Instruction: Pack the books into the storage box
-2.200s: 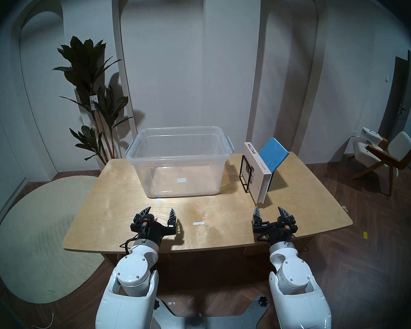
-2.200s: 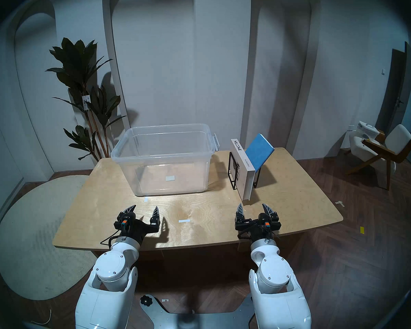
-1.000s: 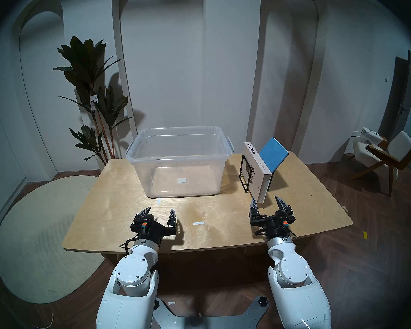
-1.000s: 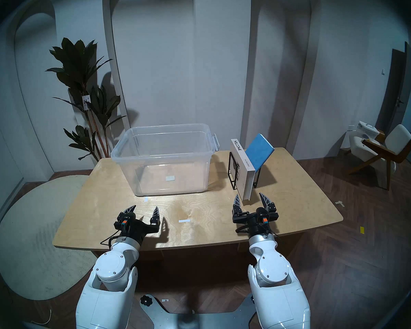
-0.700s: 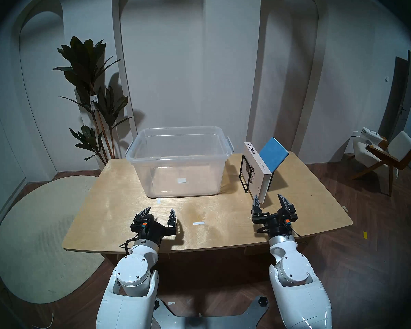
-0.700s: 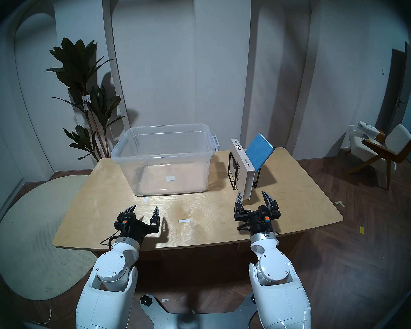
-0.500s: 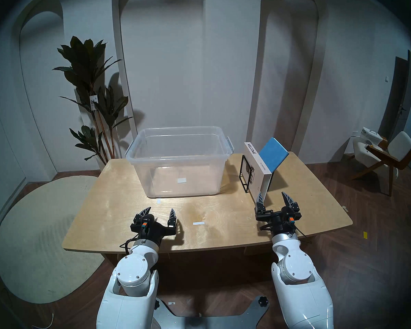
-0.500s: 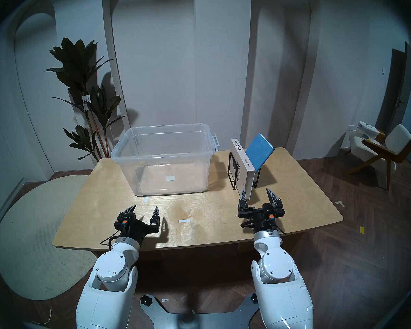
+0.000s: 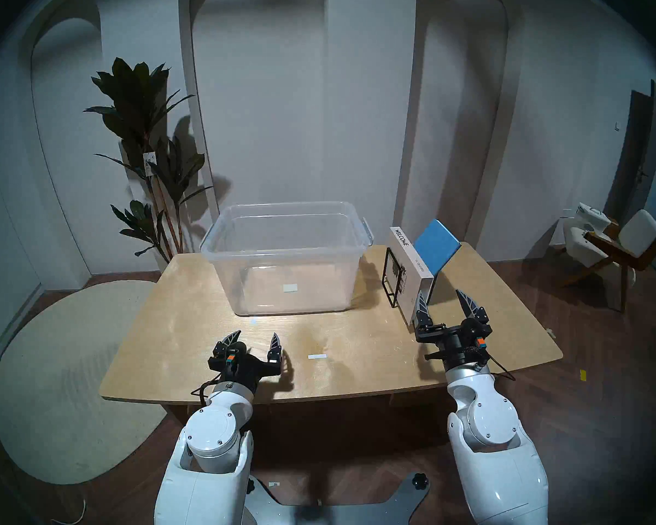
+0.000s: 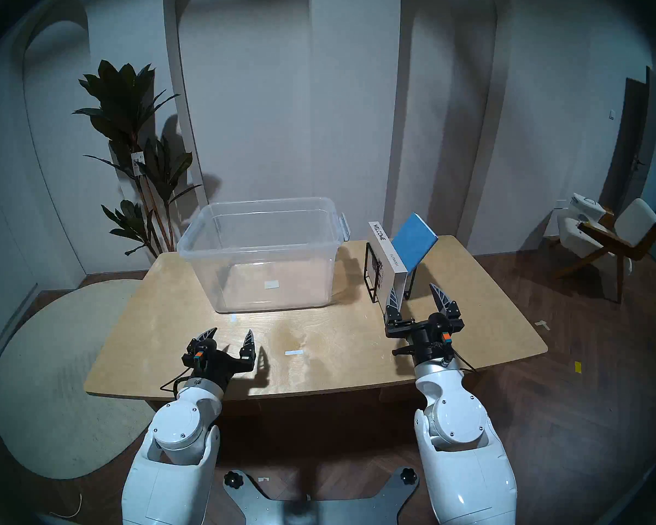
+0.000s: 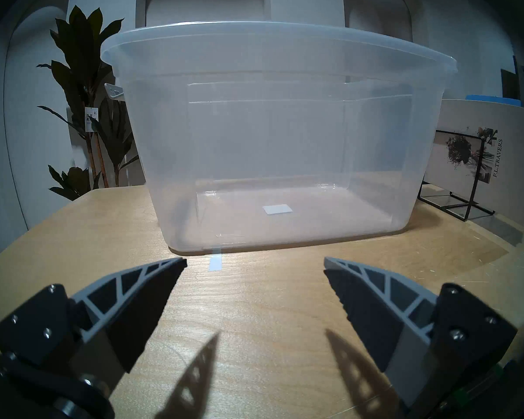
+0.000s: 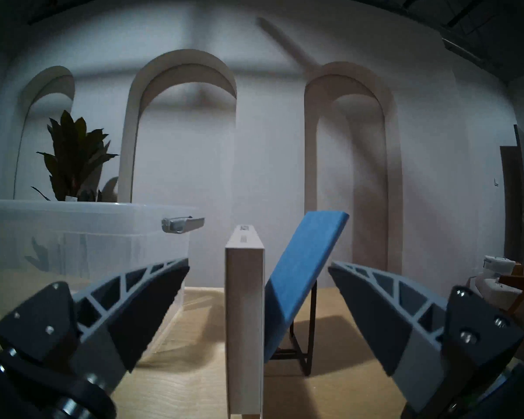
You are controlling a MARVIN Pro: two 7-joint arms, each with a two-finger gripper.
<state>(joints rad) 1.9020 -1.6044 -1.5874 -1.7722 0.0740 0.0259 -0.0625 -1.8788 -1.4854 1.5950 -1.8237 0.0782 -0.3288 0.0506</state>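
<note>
The clear storage box [image 9: 281,252] stands empty at the table's back middle; it also shows in the left wrist view [image 11: 254,137]. To its right, a white book with "WELCOME" on its spine [image 9: 409,259] stands upright in a black wire rack [image 9: 389,281]. A thin blue book [image 9: 436,247] tilts away from it to the right. My right gripper [image 9: 441,294] is open just in front of both books. In the right wrist view the white book [image 12: 244,318] and the blue book [image 12: 303,264] both lie between the fingers, untouched. My left gripper [image 9: 256,335] is open and empty in front of the box.
A white tape strip [image 9: 317,356] lies on the wooden table [image 9: 190,323] between the arms. A potted plant [image 9: 144,134] stands behind the table's left corner. A round rug [image 9: 61,380] lies on the floor at left and a chair [image 9: 618,247] stands at right.
My right gripper has moved forward, up and a little to the right, up to the near edges of the books, staying open. The left arm has not moved.
</note>
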